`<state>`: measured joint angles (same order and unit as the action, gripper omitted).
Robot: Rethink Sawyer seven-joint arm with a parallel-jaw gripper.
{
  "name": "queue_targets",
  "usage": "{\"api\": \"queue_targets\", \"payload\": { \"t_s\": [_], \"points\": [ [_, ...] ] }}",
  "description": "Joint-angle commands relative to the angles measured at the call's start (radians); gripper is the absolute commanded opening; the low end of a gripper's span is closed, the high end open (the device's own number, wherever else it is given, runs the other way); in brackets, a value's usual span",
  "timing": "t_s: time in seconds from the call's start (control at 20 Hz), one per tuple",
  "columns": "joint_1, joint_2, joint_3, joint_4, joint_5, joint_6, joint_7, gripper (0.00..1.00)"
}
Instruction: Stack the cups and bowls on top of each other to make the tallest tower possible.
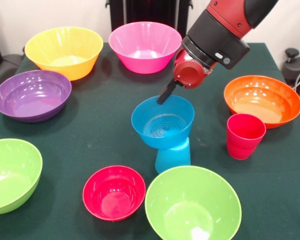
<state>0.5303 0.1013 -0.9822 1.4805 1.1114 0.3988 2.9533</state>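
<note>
A glossy lime-green plastic bowl (192, 204) sits nearest the lens on the dark green counter (95, 135), flanked by a small glossy red plastic bowl (114, 192) and a second lime-green bowl (10, 175) at the left edge. Just behind them stands the tower (165, 132): a small blue plastic bowl (162, 121) upright over an upturned light blue plastic tumbler (173, 155).

My pincer (166, 93) hangs at the far rim of that blue bowl, one dark finger showing at the rim; I cannot tell whether the fingers are apart or together, nor whether they hold the rim.

So I cannot say whether the blue bowl is still held or already seated on the tumbler. The next move calls for making sure the bowl is down on the tumbler and the rim is free of my fingers, then fetching another piece. The red-pink plastic tumbler (244, 135) stands near, to the picture's right, beside the orange bowl (262, 100). Purple (32, 94), yellow-orange (64, 51) and pink (145, 46) bowls wait farther back.
</note>
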Motion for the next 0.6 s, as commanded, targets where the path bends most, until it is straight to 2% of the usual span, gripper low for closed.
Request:
{"api": "queue_targets", "payload": {
  "t_s": [0.05, 0.6],
  "points": [
    [-0.023, 0.043, 0.14, -0.068, -0.059, 0.024, 0.169, 0.0],
    [-0.036, 0.063, 0.115, -0.108, -0.058, 0.056, 0.203, 0.0]
  ]
}}
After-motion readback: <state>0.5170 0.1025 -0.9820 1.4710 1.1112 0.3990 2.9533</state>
